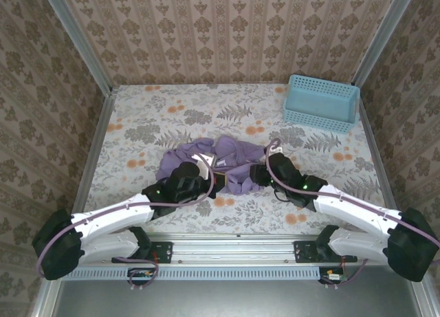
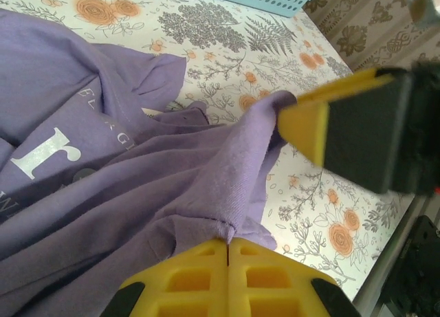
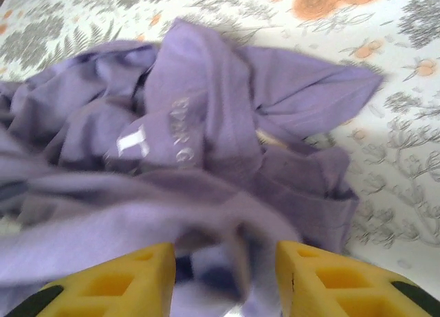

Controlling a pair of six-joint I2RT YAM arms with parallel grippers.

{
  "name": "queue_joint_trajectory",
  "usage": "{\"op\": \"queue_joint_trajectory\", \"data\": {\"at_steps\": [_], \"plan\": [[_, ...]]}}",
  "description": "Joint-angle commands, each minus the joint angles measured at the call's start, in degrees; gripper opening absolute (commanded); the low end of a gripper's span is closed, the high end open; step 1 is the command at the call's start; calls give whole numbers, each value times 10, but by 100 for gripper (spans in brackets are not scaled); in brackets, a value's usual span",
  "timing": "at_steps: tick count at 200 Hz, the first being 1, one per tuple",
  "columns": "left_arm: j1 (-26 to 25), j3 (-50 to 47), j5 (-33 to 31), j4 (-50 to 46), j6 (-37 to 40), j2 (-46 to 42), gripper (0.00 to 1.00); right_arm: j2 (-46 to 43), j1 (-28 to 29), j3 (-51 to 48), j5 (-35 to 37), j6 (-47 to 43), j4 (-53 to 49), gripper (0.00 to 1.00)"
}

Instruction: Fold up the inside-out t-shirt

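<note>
Bottom edge: right gripper (image 3: 225,265), yellow jaws apart, crumpled purple t-shirt (image 3: 206,117) bunched between them, floral table (image 3: 402,159) at right.

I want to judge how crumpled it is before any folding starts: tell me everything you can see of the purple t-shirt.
The t-shirt is soft lavender cloth, bunched in a wrinkled heap near the middle of the floral table, not spread flat. White printed lettering shows on one face among the folds, and a short sleeve sticks out at one side. The left gripper is shut, pinching a fold at its edge. The right gripper has its jaws apart with cloth lying between them.
</note>
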Motion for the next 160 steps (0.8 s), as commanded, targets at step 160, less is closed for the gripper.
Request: {"op": "queue_joint_trajectory", "data": {"at_steps": [160], "plan": [[28, 12, 41, 12, -20, 8, 0, 64, 92, -17, -98, -188, 174, 43]]}}
